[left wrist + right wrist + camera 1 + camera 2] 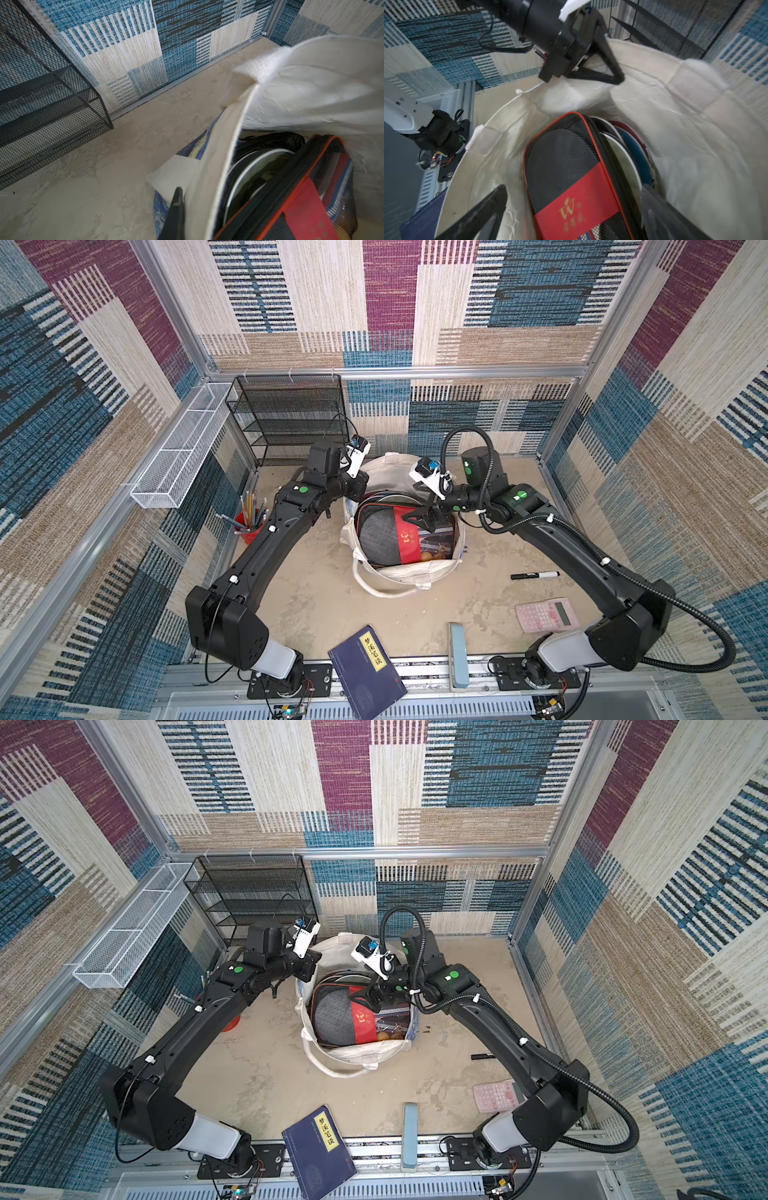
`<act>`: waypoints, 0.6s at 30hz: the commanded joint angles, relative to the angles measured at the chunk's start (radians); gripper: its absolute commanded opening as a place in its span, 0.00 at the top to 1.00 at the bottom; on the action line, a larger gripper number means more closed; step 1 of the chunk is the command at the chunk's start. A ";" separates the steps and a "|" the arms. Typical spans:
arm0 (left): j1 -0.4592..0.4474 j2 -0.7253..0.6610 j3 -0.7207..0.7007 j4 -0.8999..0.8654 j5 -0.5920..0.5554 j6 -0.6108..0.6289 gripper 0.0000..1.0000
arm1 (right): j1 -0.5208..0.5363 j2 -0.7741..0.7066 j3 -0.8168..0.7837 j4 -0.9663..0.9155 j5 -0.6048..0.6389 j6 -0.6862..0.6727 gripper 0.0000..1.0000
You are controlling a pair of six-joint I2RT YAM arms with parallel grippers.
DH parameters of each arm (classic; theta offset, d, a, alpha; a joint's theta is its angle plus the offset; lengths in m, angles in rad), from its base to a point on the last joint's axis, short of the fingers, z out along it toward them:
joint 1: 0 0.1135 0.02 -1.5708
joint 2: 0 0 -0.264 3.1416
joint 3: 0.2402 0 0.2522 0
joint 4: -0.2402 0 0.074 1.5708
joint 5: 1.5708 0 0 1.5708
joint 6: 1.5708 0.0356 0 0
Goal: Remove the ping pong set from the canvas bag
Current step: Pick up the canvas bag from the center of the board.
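The right claw (574, 188) hangs inside the mouth of the cream-white canvas bag (695, 145). Its two black fingers (488, 207) are spread wide to either side of a black oblong mesh case (562, 153) with a red band and gold logo, and they grip nothing. Round paddle-shaped covers (636, 153) in blue, maroon and a pale green stand edge-on against that case, so the whole ping pong set is in the bag. At the bag's rim on the left-arm side the left claw (614, 78) is closed, pinching the cloth edge; the left wrist view shows one finger (175, 207) outside the rim, next to the bag's blue swirling print. In both top views the bag stands open on the beige table (316, 597), and one white loop handle (374, 587) trails from its robot-facing side. On the bag's right-arm side lies a black marker pen (535, 575), with a pink calculator (547, 615) farther toward the robot. Between the bag and the robot's bases lie a dark blue book with a yellow label (368, 672) and a pale blue-grey block (458, 655). On the bag's left-arm side stands a red cup of pencils (248, 526), and behind it is a black wire-mesh shelf rack (286, 418).
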 commanded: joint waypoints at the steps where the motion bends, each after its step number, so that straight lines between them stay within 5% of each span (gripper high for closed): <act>1: 0.000 0.006 0.024 0.216 0.092 -0.035 1.00 | 0.002 0.047 0.029 -0.020 -0.030 -0.039 0.01; 18: 0.001 0.018 -0.010 0.206 0.170 -0.073 1.00 | -0.024 0.410 0.345 -0.283 -0.053 -0.157 0.05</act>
